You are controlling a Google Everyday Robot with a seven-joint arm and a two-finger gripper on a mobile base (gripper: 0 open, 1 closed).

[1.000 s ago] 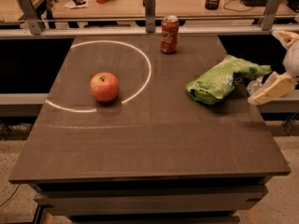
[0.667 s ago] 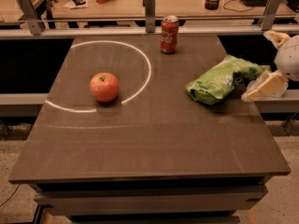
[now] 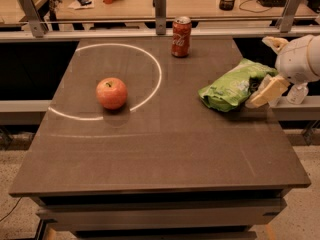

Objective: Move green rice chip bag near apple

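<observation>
The green rice chip bag (image 3: 231, 87) lies on the right side of the dark table (image 3: 165, 144), glossy light green and crumpled. The apple (image 3: 111, 92), red-orange with a short stem, sits on the left side, inside a white painted circle. My gripper (image 3: 261, 73) comes in from the right edge at the bag's right end. Its cream fingers are spread apart, one low finger (image 3: 265, 91) beside the bag's near right corner and one higher behind it. The bag's right end lies between them.
A red soda can (image 3: 181, 36) stands at the back middle of the table. A metal rail with posts (image 3: 160, 6) runs behind the table, with a cluttered desk beyond it. The table's right edge is close under my gripper.
My gripper has moved left, closer in on the bag's right end. The bag, apple and can have not moved.
</observation>
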